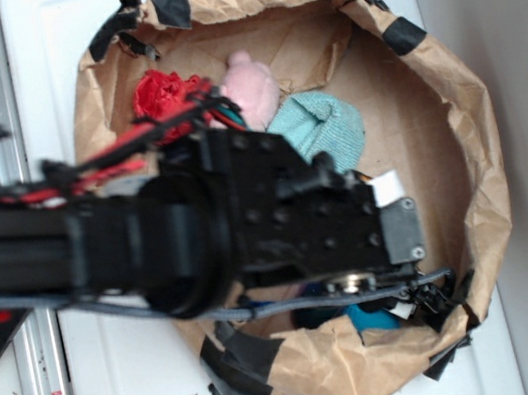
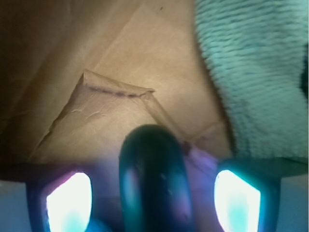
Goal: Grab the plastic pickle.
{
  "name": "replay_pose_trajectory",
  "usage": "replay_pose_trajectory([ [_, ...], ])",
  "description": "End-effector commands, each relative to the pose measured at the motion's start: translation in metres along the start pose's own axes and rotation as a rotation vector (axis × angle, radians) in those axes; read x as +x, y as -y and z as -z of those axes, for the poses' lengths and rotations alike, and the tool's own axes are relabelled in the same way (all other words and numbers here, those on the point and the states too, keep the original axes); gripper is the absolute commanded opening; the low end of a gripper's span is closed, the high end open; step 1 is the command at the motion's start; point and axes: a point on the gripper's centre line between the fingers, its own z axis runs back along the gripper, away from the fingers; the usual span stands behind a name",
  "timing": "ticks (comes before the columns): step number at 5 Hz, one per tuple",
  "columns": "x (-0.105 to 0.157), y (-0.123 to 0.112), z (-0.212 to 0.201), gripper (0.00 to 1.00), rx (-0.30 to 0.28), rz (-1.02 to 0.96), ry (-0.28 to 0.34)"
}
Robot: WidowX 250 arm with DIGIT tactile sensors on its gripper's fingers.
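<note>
pickle (image 2: 153,179): smooth glossy plastic, looks stiff, light, slippery | lies between fingers (image 2: 67,200) of gripper (image 2: 153,203), wide, not touching | hold across middle, not rounded ends

Overhead exterior view looks straight down past my arm; my wrist view stares close along the paper bag (image 1: 453,115) floor toward twelve o'clock; both share the teal cloth (image 2: 256,77).

**A:** what's in the crumpled brown paper bag (image 1: 455,125) with black tape on its rim?

**B:** black robot arm (image 1: 198,229) covers most of it. Above the arm: red crinkly thing (image 1: 160,91), pink plush toy (image 1: 250,83), light teal knit cloth (image 1: 323,127). Bright blue bit (image 1: 371,319) peeks out below it.
</note>
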Motion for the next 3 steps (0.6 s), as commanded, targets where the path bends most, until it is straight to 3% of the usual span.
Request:
replay_pose_trajectory([
  [1,-0.017,-0.012,0.017,0.0,0.038,0.082,-0.027],
  [2,-0.007,-0.024,0.001,0.0,0.024,0.156,-0.004],
  [3,0.007,-0.03,-0.03,0.0,-0.032,0.219,0.036],
])
